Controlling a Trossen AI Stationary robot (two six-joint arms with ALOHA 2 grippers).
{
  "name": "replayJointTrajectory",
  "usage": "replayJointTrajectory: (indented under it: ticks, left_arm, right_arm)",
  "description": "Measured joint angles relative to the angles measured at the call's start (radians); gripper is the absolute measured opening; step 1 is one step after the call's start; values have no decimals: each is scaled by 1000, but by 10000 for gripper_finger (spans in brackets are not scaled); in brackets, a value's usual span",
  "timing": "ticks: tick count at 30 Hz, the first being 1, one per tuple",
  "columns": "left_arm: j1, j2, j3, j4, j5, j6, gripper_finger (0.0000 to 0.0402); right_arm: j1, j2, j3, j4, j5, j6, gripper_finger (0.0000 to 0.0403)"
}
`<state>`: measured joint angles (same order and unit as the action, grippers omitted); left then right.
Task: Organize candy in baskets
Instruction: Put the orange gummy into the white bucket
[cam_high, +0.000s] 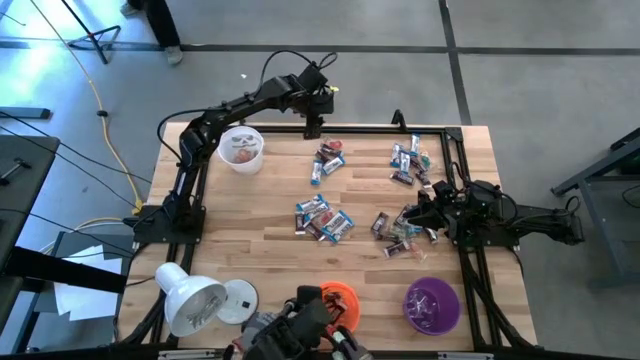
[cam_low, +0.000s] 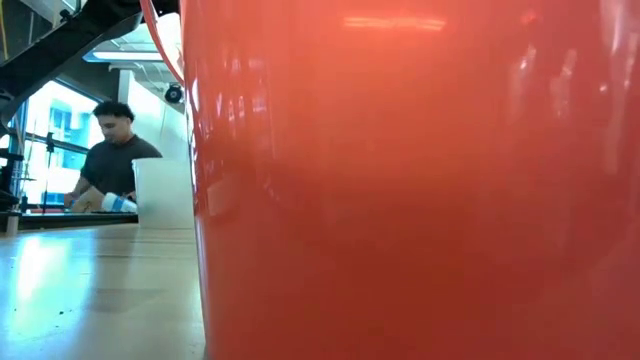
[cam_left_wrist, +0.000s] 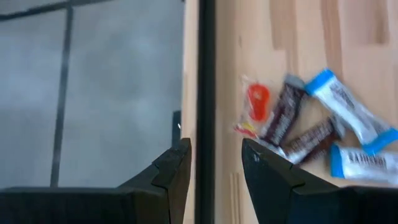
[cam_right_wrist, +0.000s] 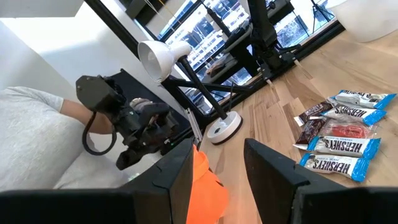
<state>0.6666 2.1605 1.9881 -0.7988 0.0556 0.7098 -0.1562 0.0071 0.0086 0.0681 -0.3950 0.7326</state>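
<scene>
Both grippers are hanging spread and empty: left gripper (cam_high: 313, 128) at top centre, right gripper (cam_high: 425, 212) at right. Candy (cam_high: 325, 217) is lying in 4 clusters mid-table; only the white basket (cam_high: 242, 148), upper left, seems started, so most sorting remains

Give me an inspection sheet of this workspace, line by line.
Surface: wooden table, dark frame rails.
Job's things: candy scattered in clusters mid-table; white basket at the far-left corner, orange basket and purple basket at the near edge.
Clutter: white lamp standing near-left.
Grippers: left gripper at the far edge, jaws open, empty; right gripper over right-hand candy, jaws open.
Cables: yellow cable on floor, left.
Surroundings: person beyond the table.
</scene>
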Motion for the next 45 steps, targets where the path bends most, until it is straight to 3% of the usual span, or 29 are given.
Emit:
replayJointTrajectory:
  ticks: [7,28,32,45]
  left_arm:
    - [-5,1,0,55,88,-88,131]
    - [-29,37,-1,33,101,-150,131]
    - [-40,35,61,-9,148,-130,130]
    - [26,61,117,-94,127,-163,86]
  right_arm:
    - [0,0,0,0,0,0,138]
    - [0,0,0,0,0,0,138]
    - [0,0,0,0,0,0,138]
    - [0,0,0,0,0,0,138]
